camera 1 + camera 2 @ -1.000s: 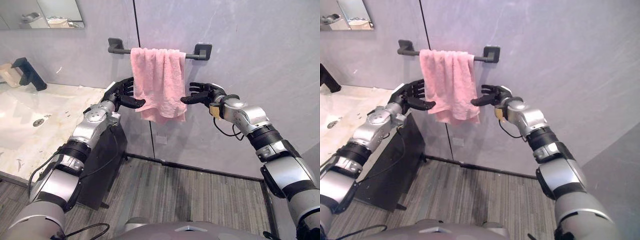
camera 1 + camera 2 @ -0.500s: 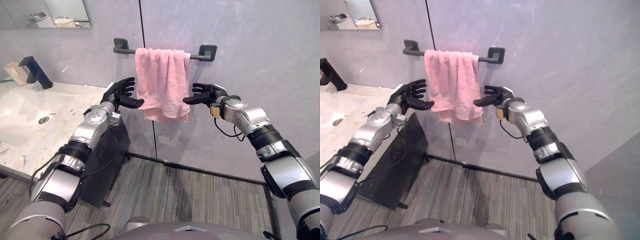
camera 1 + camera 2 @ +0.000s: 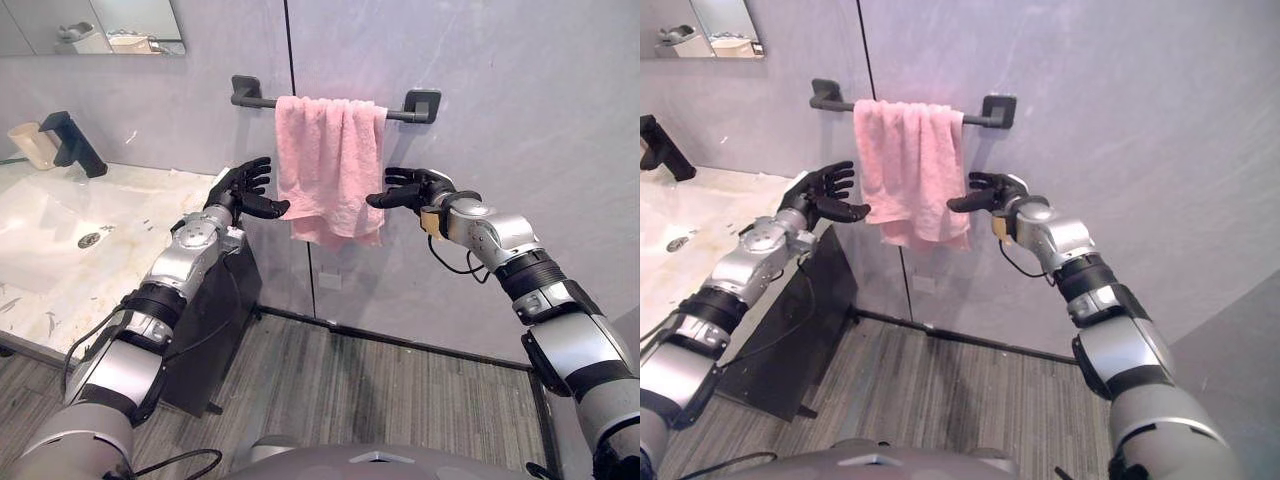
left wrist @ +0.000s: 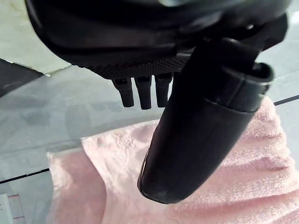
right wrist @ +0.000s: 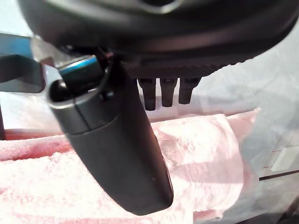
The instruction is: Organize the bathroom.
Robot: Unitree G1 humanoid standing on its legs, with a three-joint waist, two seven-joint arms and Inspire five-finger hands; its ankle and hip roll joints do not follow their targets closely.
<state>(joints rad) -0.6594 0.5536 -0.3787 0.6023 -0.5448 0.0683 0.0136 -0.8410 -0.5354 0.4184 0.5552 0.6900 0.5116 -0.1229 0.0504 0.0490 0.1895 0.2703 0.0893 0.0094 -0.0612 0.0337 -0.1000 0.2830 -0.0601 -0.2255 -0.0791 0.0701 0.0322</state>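
Note:
A pink towel (image 3: 330,165) hangs folded over a black wall rail (image 3: 405,108) on the grey wall. My left hand (image 3: 240,190) is held open just to the towel's left, its thumb near the cloth's edge but apart from it. On the other side my right hand (image 3: 410,190) is open too, a short gap from the towel's right edge. The left wrist view looks past the left hand's thumb (image 4: 205,126) at the pink towel (image 4: 261,172), and the right wrist view looks past the right hand's thumb (image 5: 112,144) at that pink towel (image 5: 201,149).
A pale marble counter (image 3: 120,230) with a sink drain (image 3: 89,239) lies at the left. A black faucet (image 3: 70,143) and a beige cup (image 3: 28,145) stand at its back, under a mirror (image 3: 90,25). A dark cabinet (image 3: 215,320) sits below, on striped wood flooring (image 3: 380,390).
The left hand has drawn slightly away from the towel's side, while the right has come slightly nearer. The whole picture has shifted a little, so the camera moved.

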